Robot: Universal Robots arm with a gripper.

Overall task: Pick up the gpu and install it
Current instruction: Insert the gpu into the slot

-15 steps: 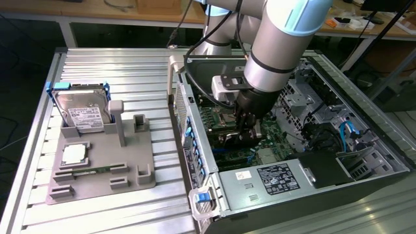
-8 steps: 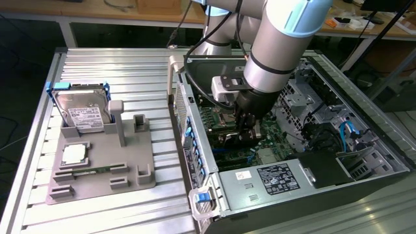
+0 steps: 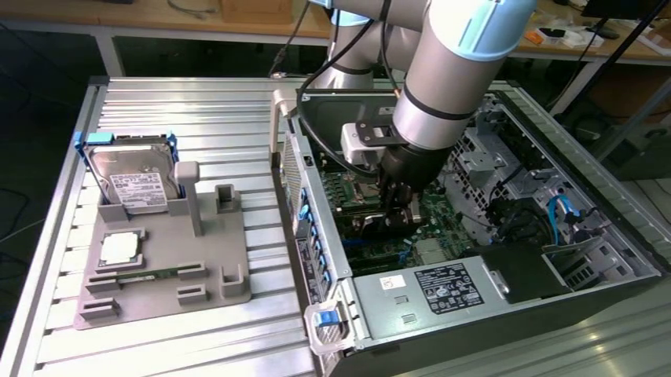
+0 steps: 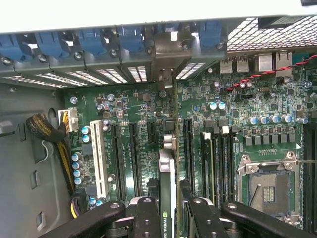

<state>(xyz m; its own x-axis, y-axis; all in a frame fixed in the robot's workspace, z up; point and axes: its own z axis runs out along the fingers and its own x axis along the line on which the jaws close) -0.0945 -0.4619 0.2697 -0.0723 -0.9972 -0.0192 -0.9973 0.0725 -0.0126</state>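
My gripper [image 3: 400,210] reaches down into the open computer case [image 3: 629,267], over the green motherboard [image 3: 441,212]. In the wrist view the gripper [image 4: 173,218] is shut on the gpu [image 4: 167,173], a thin dark card seen edge-on between the two black fingers [image 4: 147,218]. The card stands upright over the motherboard [image 4: 247,99], beside the long black expansion slots [image 4: 133,153]. Its silver bracket end [image 4: 166,59] reaches up to the rear slot openings of the case. Whether the card's edge sits in a slot I cannot tell.
A grey fixture [image 3: 225,294] in the exterior view's left holds a silver hard drive [image 3: 131,181], a processor [image 3: 121,247] and a green memory stick [image 3: 141,275]. Blue latches [image 4: 94,39] line the case's rear slots. The power supply [image 3: 441,287] fills the near corner.
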